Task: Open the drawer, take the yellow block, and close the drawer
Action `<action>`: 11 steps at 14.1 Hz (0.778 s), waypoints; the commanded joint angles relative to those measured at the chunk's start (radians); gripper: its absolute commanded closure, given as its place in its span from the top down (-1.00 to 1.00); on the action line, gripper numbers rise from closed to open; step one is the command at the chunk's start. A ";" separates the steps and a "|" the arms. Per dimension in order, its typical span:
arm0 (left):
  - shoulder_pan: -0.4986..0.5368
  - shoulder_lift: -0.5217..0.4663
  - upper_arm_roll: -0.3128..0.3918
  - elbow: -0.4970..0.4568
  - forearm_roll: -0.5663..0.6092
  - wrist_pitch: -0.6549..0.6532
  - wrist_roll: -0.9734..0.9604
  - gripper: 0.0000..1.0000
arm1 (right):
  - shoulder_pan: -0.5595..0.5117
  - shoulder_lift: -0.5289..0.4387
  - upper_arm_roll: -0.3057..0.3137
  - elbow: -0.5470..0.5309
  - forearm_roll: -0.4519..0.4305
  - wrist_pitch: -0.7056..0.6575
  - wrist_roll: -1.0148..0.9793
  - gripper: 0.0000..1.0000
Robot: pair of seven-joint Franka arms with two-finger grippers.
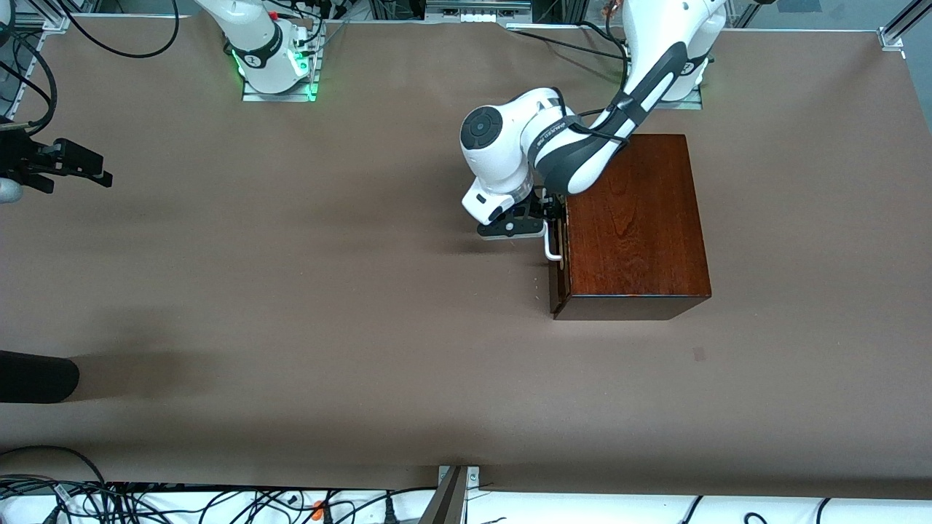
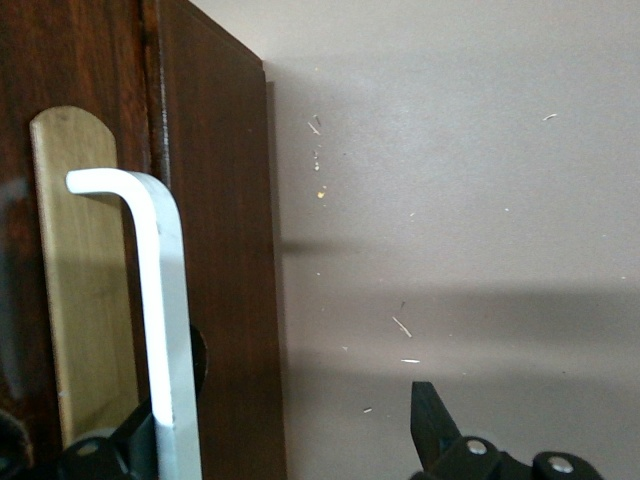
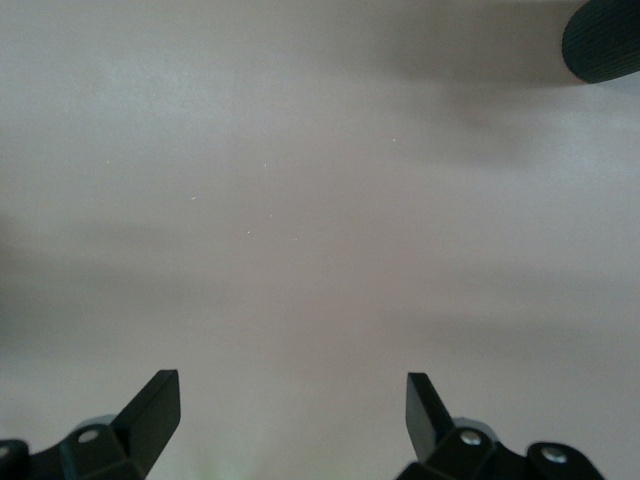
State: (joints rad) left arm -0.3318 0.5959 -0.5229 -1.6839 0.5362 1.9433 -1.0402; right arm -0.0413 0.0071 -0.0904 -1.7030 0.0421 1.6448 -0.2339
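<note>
Left wrist view shows the left end effector (image 2: 290,440) spread wide around the white bar handle (image 2: 160,300) of the drawer (image 1: 559,251), not yet pinching it, apparently lined up to pull. That drawer sits shut in the wooden box (image 1: 633,218), so the yellow block is hidden. Waiting, the right end effector (image 3: 290,410) hangs wide open over bare worktop (image 1: 291,291).

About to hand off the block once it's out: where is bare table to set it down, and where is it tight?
Bare brown table runs from the drawer front toward the right arm's end, and between the wooden box and the front camera. It is crowded at the white handle, where the open left tool sits. The right tool waits open over bare table.
</note>
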 commanded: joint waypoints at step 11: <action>-0.125 0.174 -0.005 0.249 0.008 0.000 -0.081 1.00 | -0.009 -0.019 0.006 -0.017 -0.001 0.009 -0.015 1.00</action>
State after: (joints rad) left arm -0.4126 0.6979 -0.5225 -1.5256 0.5362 1.9257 -1.0967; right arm -0.0413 0.0071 -0.0904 -1.7030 0.0421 1.6454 -0.2339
